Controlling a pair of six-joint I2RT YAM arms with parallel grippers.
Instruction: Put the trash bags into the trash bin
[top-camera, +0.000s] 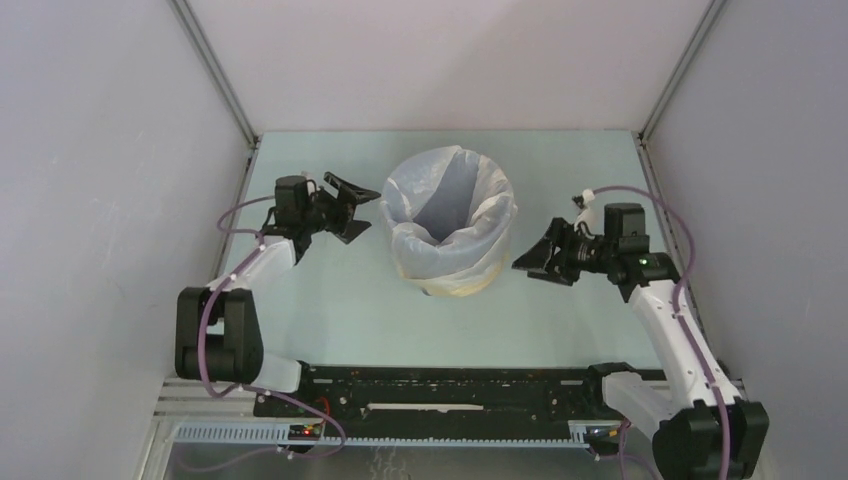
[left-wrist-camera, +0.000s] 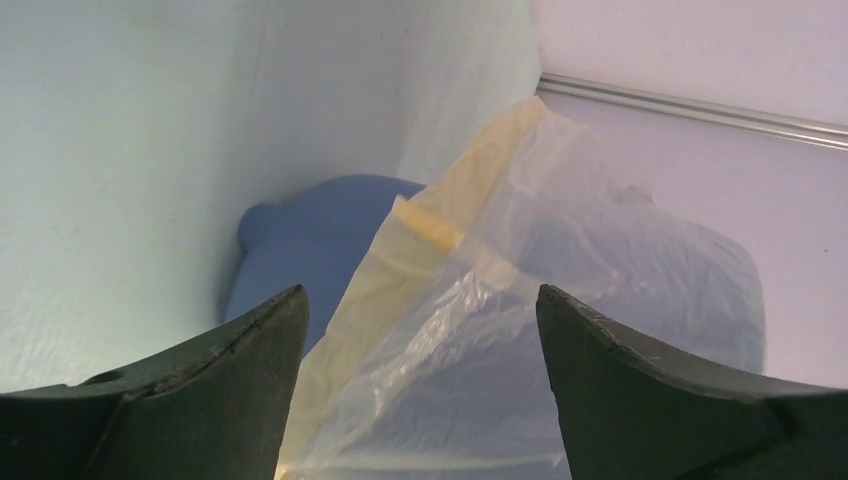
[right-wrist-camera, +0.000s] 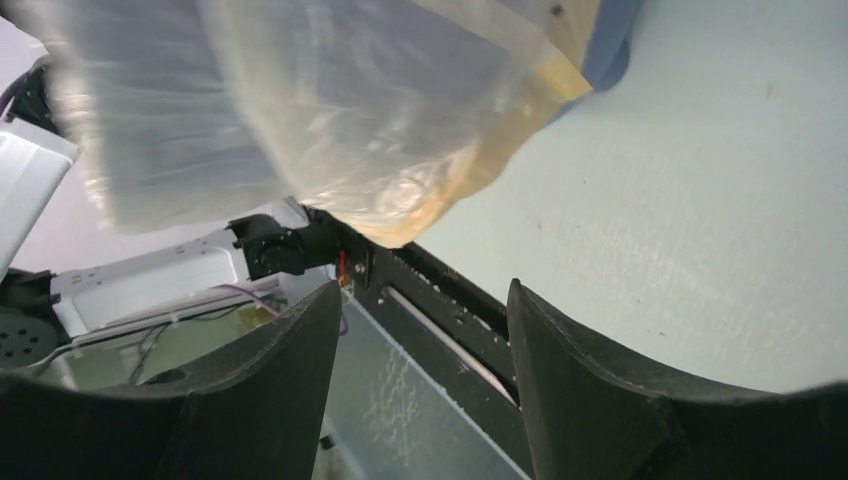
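Observation:
The translucent white trash bag (top-camera: 455, 235) with a pale yellow band lines the round blue trash bin (top-camera: 440, 290) in the middle of the table, its rim folded down over the bin's outside. My left gripper (top-camera: 352, 207) is open and empty just left of the bin. In the left wrist view the bag (left-wrist-camera: 520, 330) and the bin's blue wall (left-wrist-camera: 300, 250) show between the fingers (left-wrist-camera: 240, 350). My right gripper (top-camera: 532, 260) is open and empty just right of the bin. The right wrist view shows the bag (right-wrist-camera: 330, 110) above its fingers (right-wrist-camera: 570, 370).
Grey enclosure walls stand on the left, right and back. The black mounting rail (top-camera: 450, 385) with the arm bases runs along the near edge. The pale green tabletop (top-camera: 350, 310) surrounds the bin.

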